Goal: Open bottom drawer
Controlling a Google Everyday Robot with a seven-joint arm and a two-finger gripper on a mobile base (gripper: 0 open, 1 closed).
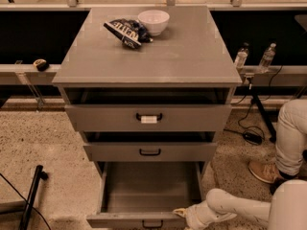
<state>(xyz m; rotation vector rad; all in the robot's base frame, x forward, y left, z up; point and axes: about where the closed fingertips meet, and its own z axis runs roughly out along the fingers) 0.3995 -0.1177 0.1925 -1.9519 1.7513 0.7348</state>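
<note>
Bottom drawer [148, 193], low centre of cabinet [182, 61], stands pulled well out. Gripper [184, 215] sits at its front-right corner; whether it grips can't be told. Opening looks approx. done; next move prob. pulling the front a little further out.

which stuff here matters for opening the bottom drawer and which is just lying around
Job:
bottom drawer, pulled out
its black handle
gripper, at the drawer's front right corner

Lying about:
white bowl
snack bag
two bottles
top drawer
middle drawer
</note>
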